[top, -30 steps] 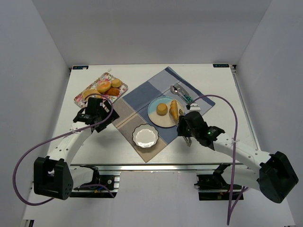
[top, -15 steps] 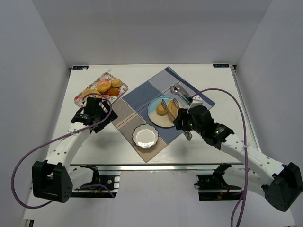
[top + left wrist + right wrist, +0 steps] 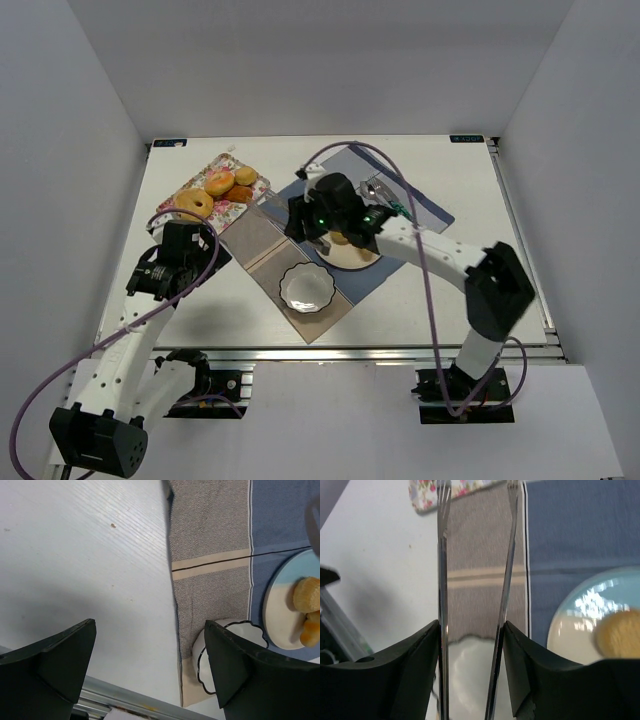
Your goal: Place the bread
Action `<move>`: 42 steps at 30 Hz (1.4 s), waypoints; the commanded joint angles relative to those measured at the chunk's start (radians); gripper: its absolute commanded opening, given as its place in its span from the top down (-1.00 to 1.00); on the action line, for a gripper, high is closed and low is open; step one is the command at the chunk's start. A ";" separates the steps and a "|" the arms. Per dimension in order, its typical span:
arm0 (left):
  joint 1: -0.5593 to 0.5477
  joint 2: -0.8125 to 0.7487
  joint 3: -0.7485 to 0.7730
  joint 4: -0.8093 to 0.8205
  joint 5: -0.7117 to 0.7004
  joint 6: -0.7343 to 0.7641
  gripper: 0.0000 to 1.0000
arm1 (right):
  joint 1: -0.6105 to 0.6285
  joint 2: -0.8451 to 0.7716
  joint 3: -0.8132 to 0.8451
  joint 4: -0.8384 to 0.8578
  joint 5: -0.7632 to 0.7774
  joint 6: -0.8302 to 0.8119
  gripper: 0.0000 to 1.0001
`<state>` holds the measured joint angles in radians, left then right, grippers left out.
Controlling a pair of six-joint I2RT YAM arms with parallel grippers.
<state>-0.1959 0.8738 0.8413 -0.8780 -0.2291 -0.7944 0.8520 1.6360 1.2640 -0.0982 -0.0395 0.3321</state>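
Note:
The bread lies in two places. Round buns (image 3: 243, 185) and ring-shaped pieces sit on a floral tray (image 3: 172, 208) at the back left. Two golden pieces (image 3: 306, 593) lie on the blue plate (image 3: 352, 259), which my right arm mostly hides from above. One of them shows in the right wrist view (image 3: 619, 640). My right gripper (image 3: 305, 218) (image 3: 471, 630) holds metal tongs (image 3: 442, 555). Their empty tips hang apart over the cloth, near the tray's corner. My left gripper (image 3: 180, 248) (image 3: 150, 650) is open and empty above bare table, left of the cloth.
A checked blue and grey cloth (image 3: 262, 232) lies under the plate. A white scalloped bowl (image 3: 305, 288) (image 3: 247, 629) stands on its near corner. Cutlery (image 3: 378, 188) lies behind the plate. The table's front rail (image 3: 125, 702) shows at the bottom of the left wrist view.
My right arm has swung left from beside the plate, across it, carrying the tongs toward the tray. My left arm has pulled back from the tray toward the near left.

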 commanded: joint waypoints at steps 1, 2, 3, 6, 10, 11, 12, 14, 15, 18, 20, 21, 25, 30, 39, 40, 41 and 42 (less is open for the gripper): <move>-0.002 -0.007 0.008 -0.045 -0.041 -0.011 -0.96 | 0.009 0.140 0.208 0.045 -0.030 -0.079 -0.14; -0.002 0.002 0.008 -0.045 -0.038 -0.009 -0.96 | 0.009 0.189 0.268 0.016 -0.023 -0.099 -0.14; -0.004 0.007 0.013 -0.045 -0.033 -0.005 -0.96 | 0.009 0.287 0.404 -0.061 -0.023 -0.149 -0.14; -0.004 0.021 0.016 -0.041 -0.023 0.006 -0.96 | 0.009 0.462 0.581 -0.159 -0.045 -0.249 -0.15; -0.004 0.022 0.018 -0.029 -0.015 0.023 -0.96 | 0.009 0.634 0.828 -0.288 -0.014 -0.368 -0.20; -0.004 0.024 0.018 -0.027 -0.012 0.024 -0.96 | 0.009 0.659 0.897 -0.319 -0.013 -0.378 -0.22; -0.004 0.027 0.019 -0.024 -0.012 0.026 -0.96 | 0.007 0.698 0.920 -0.327 -0.008 -0.383 -0.23; -0.004 0.030 0.019 -0.023 -0.010 0.029 -0.96 | 0.007 0.719 0.940 -0.316 0.003 -0.384 -0.25; -0.004 0.033 0.019 -0.021 -0.006 0.032 -0.96 | 0.004 0.729 0.939 -0.310 0.001 -0.386 -0.25; -0.004 0.039 0.018 -0.013 0.000 0.034 -0.96 | 0.001 0.743 0.928 -0.291 0.003 -0.381 -0.29; -0.004 0.042 0.013 -0.006 0.005 0.037 -0.96 | -0.008 0.755 0.928 -0.287 0.016 -0.372 -0.31; -0.002 0.044 0.012 -0.004 0.007 0.037 -0.96 | -0.010 0.771 0.936 -0.291 0.024 -0.369 -0.32; -0.002 0.047 0.008 0.001 0.008 0.038 -0.96 | -0.013 0.792 0.934 -0.293 0.032 -0.357 -0.32; -0.004 0.053 0.004 0.005 0.011 0.040 -0.96 | -0.018 0.782 0.925 -0.290 0.084 -0.354 -0.32; -0.004 0.065 0.001 0.019 0.019 0.043 -0.96 | -0.021 0.811 0.959 -0.282 0.049 -0.340 -0.32; -0.004 0.065 0.001 0.020 0.019 0.043 -0.96 | -0.021 0.815 0.966 -0.282 0.020 -0.340 -0.31; -0.002 0.065 0.001 0.022 0.019 0.043 -0.96 | -0.021 0.829 0.985 -0.284 0.017 -0.340 -0.30; -0.002 0.067 -0.001 0.022 0.019 0.043 -0.96 | -0.021 0.835 0.992 -0.285 0.012 -0.340 -0.30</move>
<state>-0.1959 0.9436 0.8410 -0.8803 -0.2203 -0.7605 0.8318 2.4512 2.1929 -0.4122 0.0048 -0.0086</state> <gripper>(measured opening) 0.982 0.655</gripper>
